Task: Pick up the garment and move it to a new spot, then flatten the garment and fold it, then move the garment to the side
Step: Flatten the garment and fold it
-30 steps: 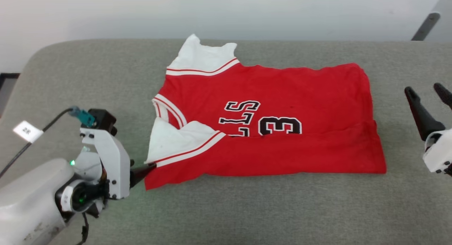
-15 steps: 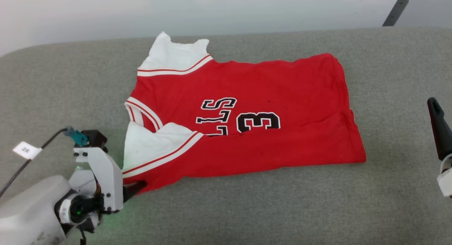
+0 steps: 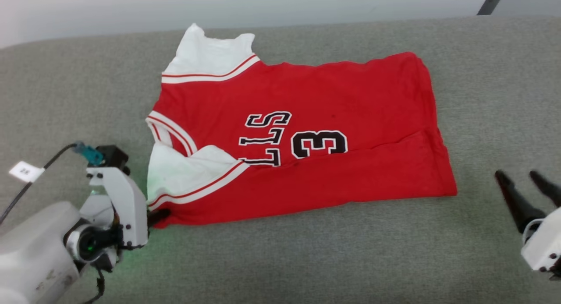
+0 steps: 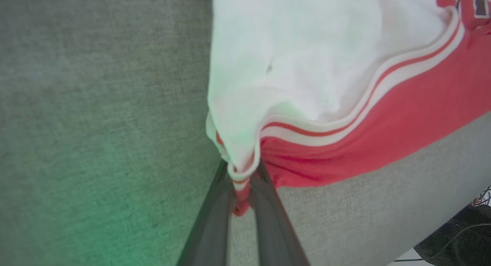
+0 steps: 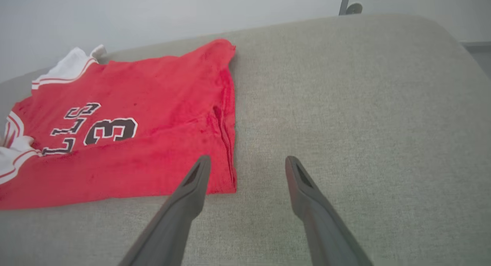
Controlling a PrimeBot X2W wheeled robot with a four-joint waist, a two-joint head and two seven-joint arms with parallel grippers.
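When you checked this moment, the garment [image 3: 298, 133] lay mid-bench [image 3: 307, 260], lettering up, its near long side already turned over part of the lettering and its collar end toward the left edge. The left gripper [image 4: 241, 172] had its fingers pressed together on the near left corner, pinching bunched sleeve trim and red hem. The right gripper [image 5: 247, 160] hovered with fingers spread over bare bench just beside the near right corner, holding nothing. You could judge the fold to be in hand; the next move called for the right gripper to take its corner. One second earlier the left fingers had not yet closed; the garment's lie was unchanged, though the head camera had shifted.
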